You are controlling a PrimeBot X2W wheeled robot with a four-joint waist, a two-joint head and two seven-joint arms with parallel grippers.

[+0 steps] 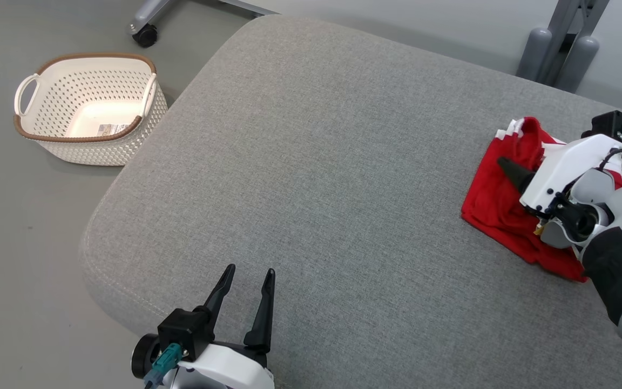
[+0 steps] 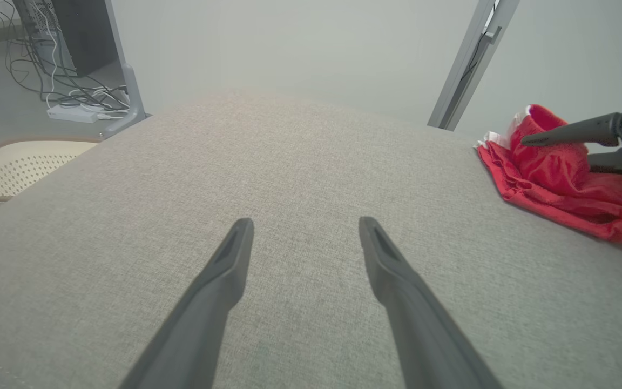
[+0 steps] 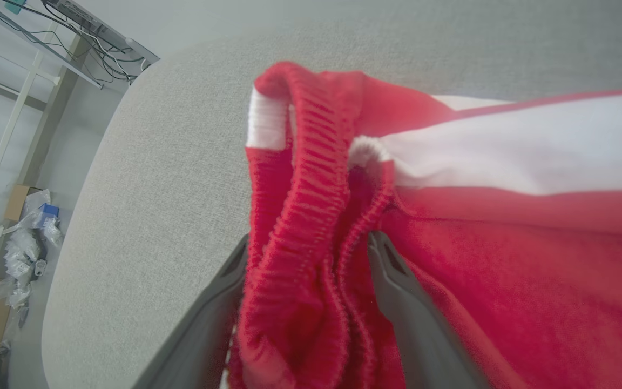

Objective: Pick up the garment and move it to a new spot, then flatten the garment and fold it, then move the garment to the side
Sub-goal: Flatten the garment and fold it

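The garment (image 1: 497, 200) is a red piece with white trim, crumpled at the right end of a grey cushion (image 1: 316, 162). My right gripper (image 1: 511, 170) rests on it, jaws open. In the right wrist view the garment's ribbed elastic band (image 3: 300, 216) bunches up between the spread fingers of the right gripper (image 3: 308, 246). My left gripper (image 1: 250, 270) hovers open over bare cushion near the front edge, far from the cloth. The left wrist view shows the left gripper (image 2: 305, 221) holding nothing, with the garment (image 2: 554, 167) off to its right.
A white perforated basket (image 1: 100, 151) with a brown rim stands on the floor left of the cushion. A wheeled frame leg (image 1: 145, 35) and grey posts (image 1: 559, 48) stand behind the cushion. Cables (image 2: 73, 102) lie on the floor beyond the basket (image 2: 19, 162).
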